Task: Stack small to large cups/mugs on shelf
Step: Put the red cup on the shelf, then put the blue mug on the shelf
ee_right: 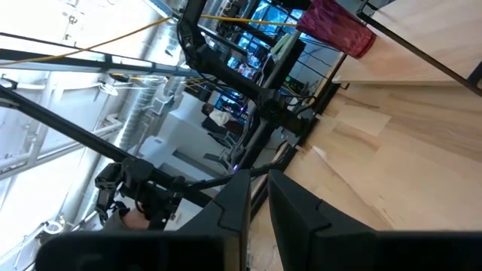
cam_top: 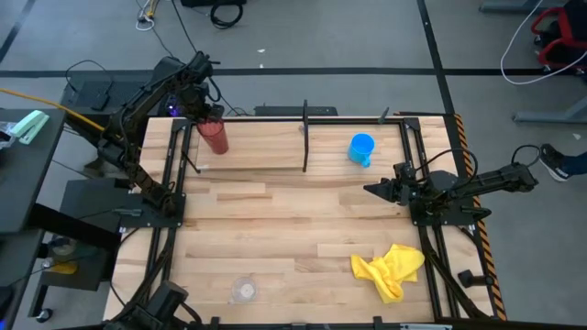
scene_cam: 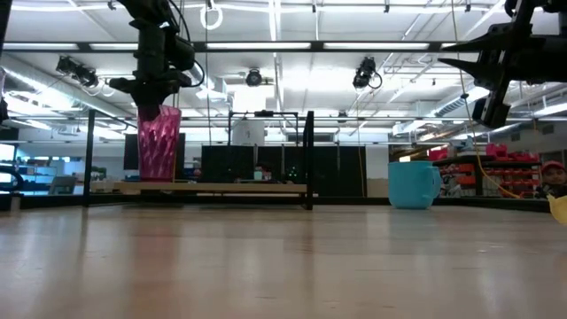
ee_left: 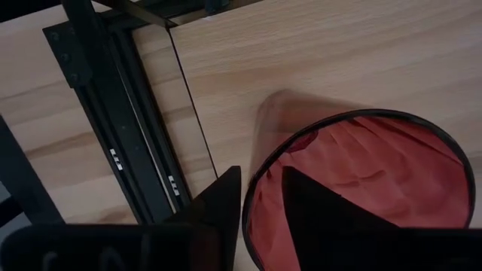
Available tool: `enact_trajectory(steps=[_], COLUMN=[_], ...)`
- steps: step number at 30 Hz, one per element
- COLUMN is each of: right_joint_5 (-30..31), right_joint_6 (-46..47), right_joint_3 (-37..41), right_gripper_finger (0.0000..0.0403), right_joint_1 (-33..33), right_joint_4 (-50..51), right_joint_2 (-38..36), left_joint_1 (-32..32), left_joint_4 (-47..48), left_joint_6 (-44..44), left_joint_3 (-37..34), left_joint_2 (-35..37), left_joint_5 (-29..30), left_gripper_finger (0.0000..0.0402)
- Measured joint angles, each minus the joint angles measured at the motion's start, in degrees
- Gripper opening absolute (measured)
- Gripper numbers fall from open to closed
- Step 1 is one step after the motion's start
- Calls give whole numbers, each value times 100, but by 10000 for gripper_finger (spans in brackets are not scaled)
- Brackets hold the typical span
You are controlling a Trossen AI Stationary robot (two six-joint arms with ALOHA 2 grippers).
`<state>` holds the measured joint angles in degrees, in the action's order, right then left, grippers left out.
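The dark red tumbler (cam_top: 215, 137) was tall, translucent and faceted, wider at its dark rim than at its base, and it stood upright with its long axis vertical and its mouth up. No lettering could be read on it. It sat toward the upper left of the high view, on the left end of the black wire shelf (cam_top: 305, 137), its base on or just above the shelf board. The left gripper (ee_left: 260, 199) came down on it from above and was opening at the rim, one finger inside the tumbler and one outside.

To the right of the shelf's middle post stood the bright blue cup (cam_top: 361, 149), upright with a handle, in the upper right of the high view. The small clear cup (cam_top: 243, 291) stood alone on the desk (cam_top: 293, 220) near the bottom edge, left of centre. A crumpled yellow cloth (cam_top: 390, 269) lay at lower right.

The right gripper (cam_top: 371, 190) hung above the desk at mid right, below the blue cup, its fingers close together and holding nothing.
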<state>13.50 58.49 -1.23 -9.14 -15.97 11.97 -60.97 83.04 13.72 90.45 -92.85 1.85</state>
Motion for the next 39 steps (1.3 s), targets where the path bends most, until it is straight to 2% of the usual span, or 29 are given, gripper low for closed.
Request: enact_trajectory(steps=[5,12,18,24,28,31,33,39], right_joint_5=[0,150,310,358,716,970,1271,1893], right_joint_6=[-17,-387,-919,-1961,-2938,-3433,-3464,-3252], right_joint_3=[2,0,-67,-861,-1588,-2179,-2617,-4281], right_gripper_finger=[57,57,57,57,57,57,57,57], right_joint_1=[0,1,1,1,1,3,3,3], right_joint_4=[-65,-756,-1456,-1496,-1505,-1165,-589,2325], right_joint_2=[0,0,0,14,107,262,381,1016], left_joint_1=[0,2,111,466,955,1476,1892,3278], left_joint_4=[-11,28,179,172,155,103,79,-81], left_joint_6=[0,61,216,348,716,949,1138,1689], left_joint_3=[0,128,367,400,400,400,401,400], left_joint_2=[180,614,1102,1813,2265,2517,2642,2815], left_joint_5=[0,-9,-352,-641,-649,-651,-651,-429], left_gripper_finger=[118,137,145,134,126,120,118,112])
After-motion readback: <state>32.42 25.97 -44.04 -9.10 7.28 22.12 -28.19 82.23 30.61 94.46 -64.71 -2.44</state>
